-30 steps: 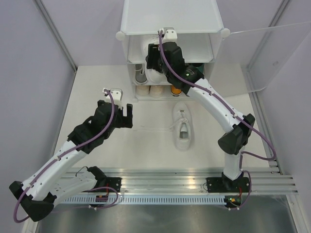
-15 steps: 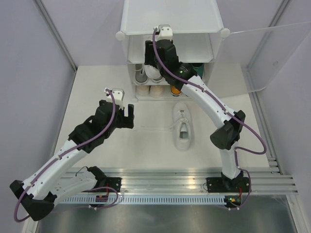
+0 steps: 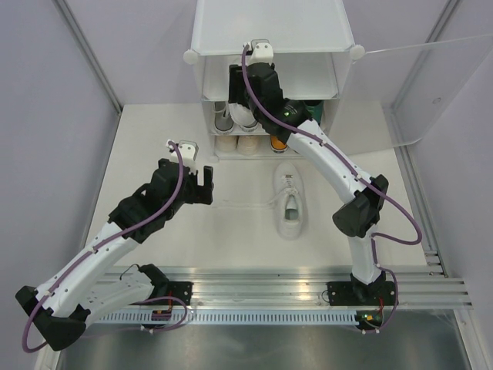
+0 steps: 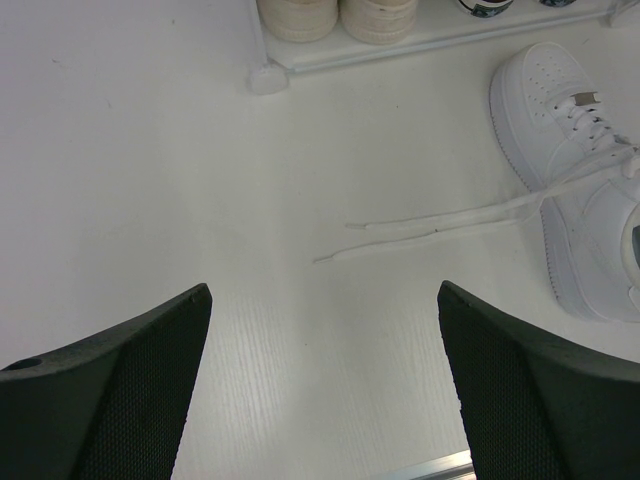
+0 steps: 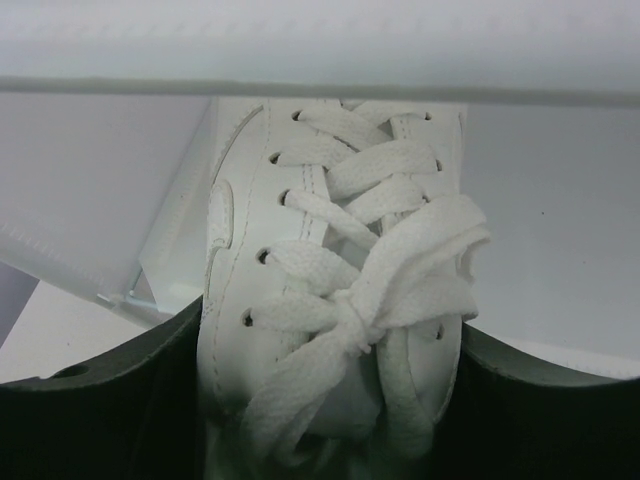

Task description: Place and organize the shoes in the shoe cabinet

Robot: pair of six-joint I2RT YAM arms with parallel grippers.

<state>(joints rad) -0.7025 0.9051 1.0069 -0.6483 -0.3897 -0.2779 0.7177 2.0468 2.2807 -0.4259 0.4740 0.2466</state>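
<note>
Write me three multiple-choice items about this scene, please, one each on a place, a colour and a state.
1. Where is the loose white sneaker?
A) on the table in front of the shoe cabinet
B) on top of the cabinet
C) on a cabinet shelf

2. What colour are the laces of the held sneaker in the right pincer?
A) black
B) orange
C) white

3. How is the left pincer?
A) shut on a lace
B) open and empty
C) shut on a shoe

Answers: 1 A, it lies on the tabletop before the cabinet. 2 C, the right wrist view shows white laces. 3 B, its jaws stand wide apart over the table with nothing between them.
</note>
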